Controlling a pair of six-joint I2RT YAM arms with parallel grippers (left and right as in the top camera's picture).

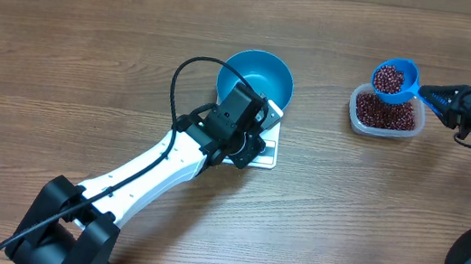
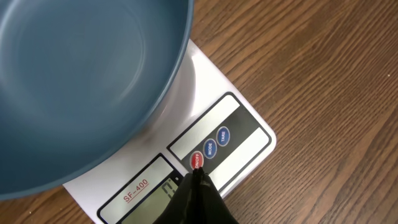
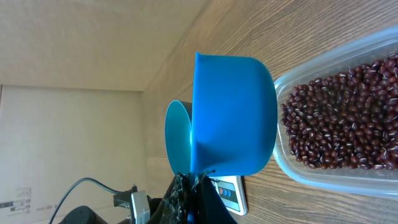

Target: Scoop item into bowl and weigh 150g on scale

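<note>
I've got the right gripper (image 1: pixel 448 98) pinching the scoop (image 1: pixel 395 80) by its handle. The scoop is loaded with beans (image 1: pixel 390 78) and hangs over the 12 o'clock edge of the clear tub (image 1: pixel 411 128), which holds the rest of the beans. The bowl (image 1: pixel 257 76) is at 9 o'clock from the scoop, well apart. It's empty and sits on the scale (image 2: pixel 249 134). The left gripper (image 2: pixel 196 177) has its fingers pressed together, with the tip at the scale's red button (image 2: pixel 196 160). I can't tell if they're touching.
</note>
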